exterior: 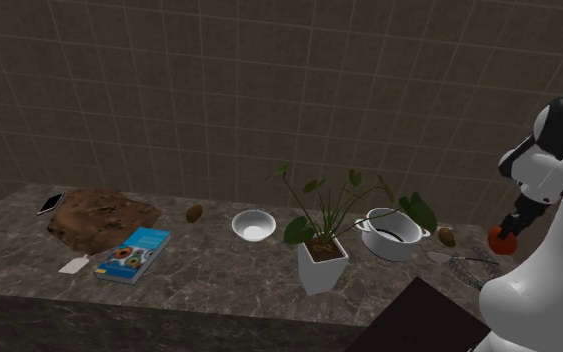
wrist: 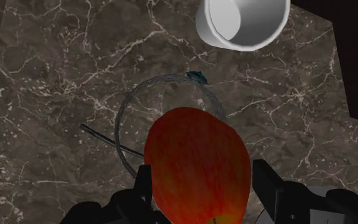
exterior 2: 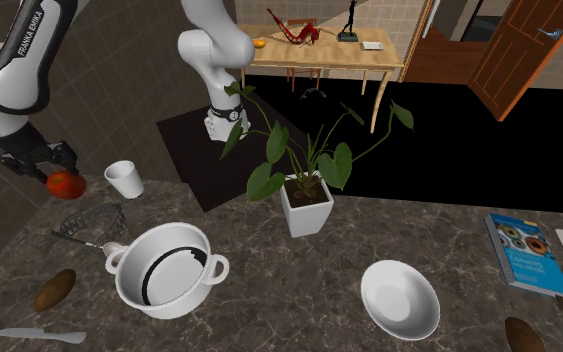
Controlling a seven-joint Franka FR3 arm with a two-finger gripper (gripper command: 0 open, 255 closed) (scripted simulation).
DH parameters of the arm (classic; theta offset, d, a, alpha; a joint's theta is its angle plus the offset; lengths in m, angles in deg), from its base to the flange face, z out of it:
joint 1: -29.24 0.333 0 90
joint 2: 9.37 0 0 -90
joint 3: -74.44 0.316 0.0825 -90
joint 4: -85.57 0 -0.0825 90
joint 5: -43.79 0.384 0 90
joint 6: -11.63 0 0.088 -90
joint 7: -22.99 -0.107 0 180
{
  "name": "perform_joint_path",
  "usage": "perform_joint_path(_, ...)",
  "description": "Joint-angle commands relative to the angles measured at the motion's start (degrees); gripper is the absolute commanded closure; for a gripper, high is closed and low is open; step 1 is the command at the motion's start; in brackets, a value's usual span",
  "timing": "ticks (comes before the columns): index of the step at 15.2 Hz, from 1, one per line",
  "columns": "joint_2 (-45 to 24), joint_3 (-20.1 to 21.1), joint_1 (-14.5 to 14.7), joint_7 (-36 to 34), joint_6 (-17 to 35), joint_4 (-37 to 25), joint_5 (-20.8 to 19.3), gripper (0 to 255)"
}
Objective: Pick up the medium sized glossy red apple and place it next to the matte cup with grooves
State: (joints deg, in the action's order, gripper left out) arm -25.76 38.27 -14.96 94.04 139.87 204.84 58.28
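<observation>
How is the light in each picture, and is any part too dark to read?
Shoulder view: dim overall, counter dull, yet the apple reads red. Second exterior view: brighter; a black area lies behind the plant. Wrist view: evenly lit, apple held in the claw, white cup clear.

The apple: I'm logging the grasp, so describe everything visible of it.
The apple is glossy, red shading to orange-yellow, smooth-skinned and whole. It is clasped between the black fingers of the gripper, held clear of the dark marble counter, above a wire strainer and short of the white cup.
</observation>
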Motion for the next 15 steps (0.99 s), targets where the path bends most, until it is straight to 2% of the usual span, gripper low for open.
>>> perform_joint_path(1,-1.08,0.42,-0.32,0.65,1.18,0.31,0.94,255)
perform_joint_path(15,-9.48,4.53,-3.45,5.53,8.99,1.22,8.1,255)
